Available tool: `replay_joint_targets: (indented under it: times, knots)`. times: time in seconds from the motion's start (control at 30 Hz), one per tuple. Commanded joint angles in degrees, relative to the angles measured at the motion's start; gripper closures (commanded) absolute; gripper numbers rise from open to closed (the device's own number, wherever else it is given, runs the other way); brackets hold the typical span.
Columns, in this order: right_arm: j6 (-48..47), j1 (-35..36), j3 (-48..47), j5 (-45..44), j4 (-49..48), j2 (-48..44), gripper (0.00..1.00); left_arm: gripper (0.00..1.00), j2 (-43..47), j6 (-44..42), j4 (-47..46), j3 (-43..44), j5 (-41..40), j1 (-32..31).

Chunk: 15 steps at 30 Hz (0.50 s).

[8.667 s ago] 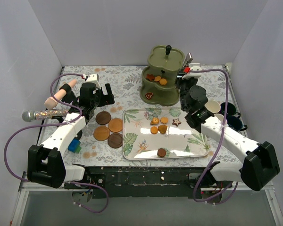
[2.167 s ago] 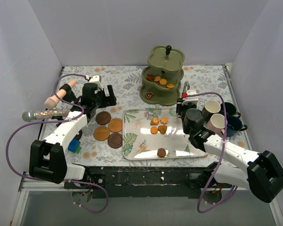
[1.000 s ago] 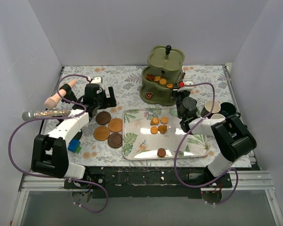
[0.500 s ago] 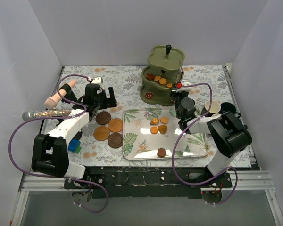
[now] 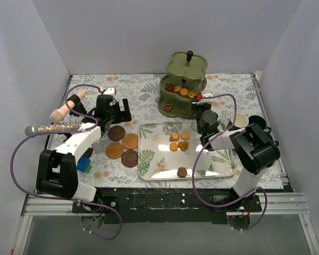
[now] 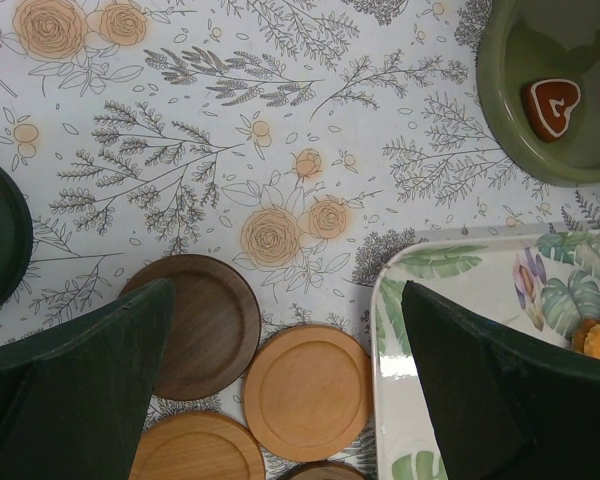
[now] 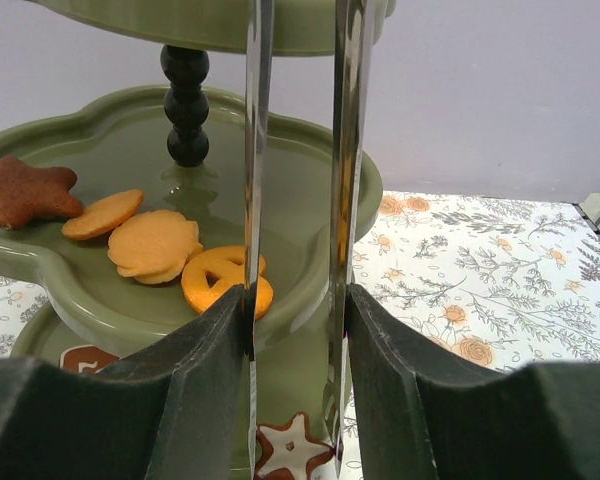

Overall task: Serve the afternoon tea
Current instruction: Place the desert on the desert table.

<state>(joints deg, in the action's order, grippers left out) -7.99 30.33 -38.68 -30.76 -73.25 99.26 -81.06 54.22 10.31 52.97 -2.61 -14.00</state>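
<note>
Your right hand (image 7: pixel 295 300) is clenched on the metal tongs (image 7: pixel 342 150). Its fingers (image 7: pixel 180 380) press the two shiny arms from both sides. Low in the right wrist view, a brown star biscuit (image 7: pixel 293 445) with a white edge shows between the tong arms. You cannot tell if the tongs are pinching it.

The hand is right next to the green stand (image 5: pixel 176 103), on its right side. The stand is at the back of the counter (image 5: pixel 143 93) and has a black knob (image 5: pixel 190 53) on top. On its middle shelf (image 7: pixel 310 215) lie a second, plain brown star (image 7: pixel 20 195) and some orange biscuits (image 7: pixel 155 243). A heart biscuit (image 6: pixel 552 103) lies on the bottom shelf.

Your left hand (image 6: pixel 287 300) is released, with its fingers spread wide and nothing between them. It hangs over the brown coasters (image 6: pixel 305 390), close to the left edge of the leafy tray (image 6: pixel 450 265). The four coasters (image 5: pixel 123 145) lie together on the counter, just left of the tray.

More biscuits (image 5: pixel 183 145) lie on the tray, in front of the stand. A white mug (image 5: pixel 239 120) stands to the right of the tray, behind your right arm. A glittery microphone (image 5: pixel 53 128) lies at the far left.
</note>
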Motion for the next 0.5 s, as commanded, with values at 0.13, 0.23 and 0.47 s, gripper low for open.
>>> replay_joint_targets:
  times: [0.13, 0.23, 0.47]
  knots:
    - [-1.15, 2.19, -2.72, -2.63, -16.04, 2.07, 0.6, 0.02, 0.28, -0.69, 0.42, 1.35, -0.99, 0.11]
    - [-1.68, 2.72, -2.72, -3.25, -16.13, 1.81, 0.6, 0.02, 0.46, -0.69, 0.42, 1.35, -0.9, 0.11]
    - [-3.7, 4.39, 0.79, -5.01, -15.78, -3.72, 0.6, 0.02, 0.81, -0.6, 0.42, 1.35, -0.38, 0.11]
